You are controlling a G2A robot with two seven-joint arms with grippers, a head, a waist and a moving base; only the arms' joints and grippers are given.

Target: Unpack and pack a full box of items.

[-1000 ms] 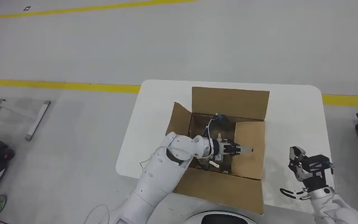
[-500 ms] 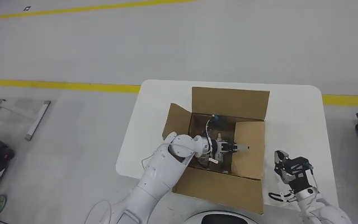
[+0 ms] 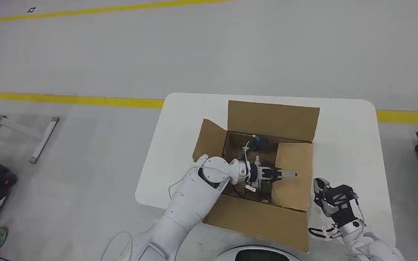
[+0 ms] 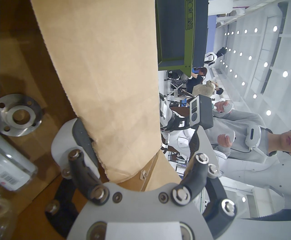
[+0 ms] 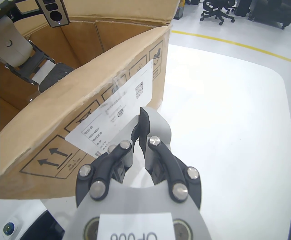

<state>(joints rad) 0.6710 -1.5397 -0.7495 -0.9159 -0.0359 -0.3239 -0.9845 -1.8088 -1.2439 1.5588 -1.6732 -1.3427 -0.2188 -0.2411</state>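
Nudged toward the desk's (image 3: 353, 130) right edge, the box (image 3: 274, 119) is being opened: its flap (image 3: 295, 155), straddled by the spread left gripper (image 3: 287, 174), seemingly needs clamping; the right gripper (image 5: 141, 127) is closed, empty.

A white table (image 3: 176, 143) with rounded corners is seen from above, set on a pale grey floor (image 3: 261, 46). A yellow line (image 3: 78, 100) is painted across the floor by the table's far side, and a second yellow line (image 3: 117, 9) is painted farther off. A grey metal frame (image 3: 42, 138), possibly the foot of a stand, is laid on the floor well apart from the table. Black office chairs (image 5: 214, 10) are parked in the room behind, and rows of round ceiling lights (image 4: 250, 58) are lit beside a dark, green-edged panel (image 4: 179, 31)
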